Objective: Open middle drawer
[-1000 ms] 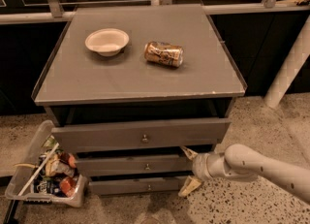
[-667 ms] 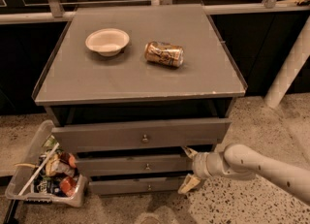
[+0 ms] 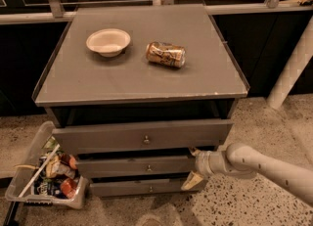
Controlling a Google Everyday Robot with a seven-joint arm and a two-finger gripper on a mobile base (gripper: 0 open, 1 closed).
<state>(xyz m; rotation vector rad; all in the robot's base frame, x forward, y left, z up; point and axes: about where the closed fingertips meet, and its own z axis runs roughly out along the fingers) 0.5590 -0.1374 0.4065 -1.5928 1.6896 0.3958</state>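
- The robot's two-finger gripper (image 3: 192, 167) is sitting at the right end of the wide grey flat-front middle drawer (image 3: 132, 167). This is the second of three fronts in the grey cabinet, and it is lying under the taller-fronted grey top drawer (image 3: 107, 137), which is standing out a little.
- The jaws are standing spread. One cream fingertip (image 3: 194, 150) is showing above the thin front panel and the other below it. Whether the pads are actually pressing on the panel cannot be told.
- The hold is probably going to be the weak point. The fingers are taking the panel's far corner rather than the small round metal knob (image 3: 148, 168) at its centre, so an off-centre pull is likely to twist the drawer in its runners and jam it.
- The fingers may also be slipping off the thin edge once the arm is drawing back, leaving the drawer shut.
- The lower finger is sitting close to the narrow grey bottom drawer (image 3: 127, 189) and may be catching that front instead.
- Against the picture from a second ago, almost nothing is changing. The gripper is holding at the same corner, and the middle drawer is showing no clear outward travel.
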